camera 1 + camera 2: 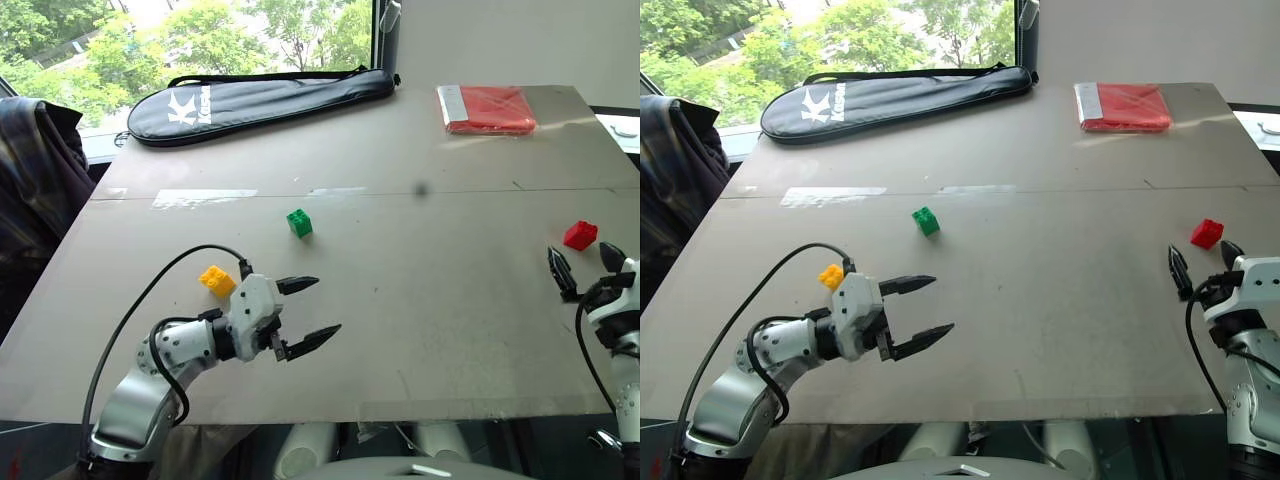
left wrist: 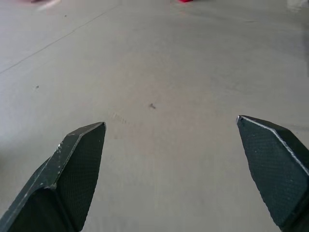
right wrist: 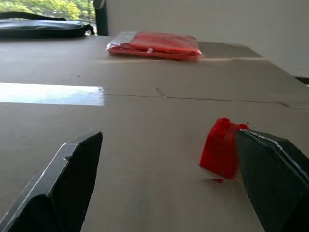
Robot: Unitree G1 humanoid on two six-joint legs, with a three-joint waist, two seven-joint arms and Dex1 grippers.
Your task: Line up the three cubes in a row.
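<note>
Up at the frame's top left lay a black racket bag, with a flat red packet at top right. Centrally sat the green cube; the yellow cube lay just behind the left gripper, spread empty. At right, the red cube sat just beyond the right gripper, also spread.

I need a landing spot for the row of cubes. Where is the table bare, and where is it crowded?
Bare: the wide stretch of table between the green cube and red cube. Crowded: the far edge, with the black racket bag and red packet; the left gripper beside the yellow cube.
</note>
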